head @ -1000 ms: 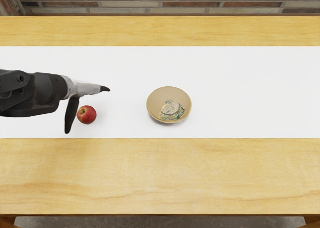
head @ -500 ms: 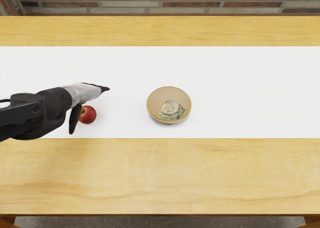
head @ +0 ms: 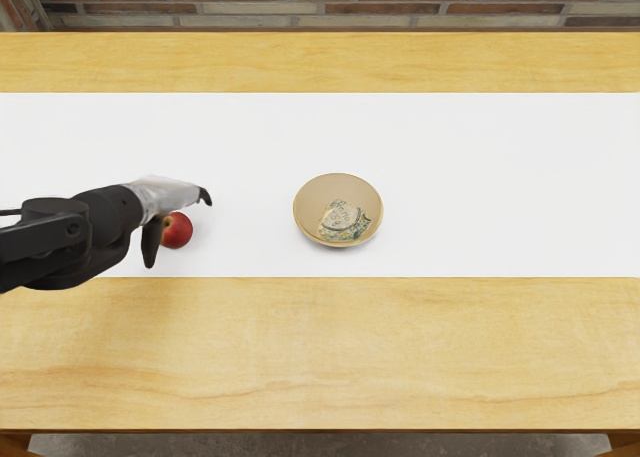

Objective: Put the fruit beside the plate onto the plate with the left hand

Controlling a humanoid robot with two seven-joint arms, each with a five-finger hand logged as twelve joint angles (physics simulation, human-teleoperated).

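Apple (head: 179, 230), small and red, is found just past the bare wooden near strip of the tabletop (head: 320, 357). It rests on the white runner (head: 480, 177) close to that runner's near edge and toward the table's left end. It is overlapped on its left side by the thumb of the left hand (head: 165, 202), while the other fingers (head: 203, 194) are arched above it with their dark tips bent down.

Half a second ago those fingers were stretched out straight. They are now curled over the fruit, and the arm has been drawn slightly lower. The apple has not been shifted. The hand is judged half closed and holding nothing yet, although true contact cannot be confirmed from this slanted view. A grasp appears to be forming, so the lift and carry are still to be done.

Farther right, well apart from the apple and near the runner's middle, the tan plate (head: 362, 192) is seen, with a grey-green pattern at its centre. No lettering or brand can be read on it, nor anywhere else.

Beyond the table's far edge a brick wall (head: 320, 2) is shown. The right arm is not seen.
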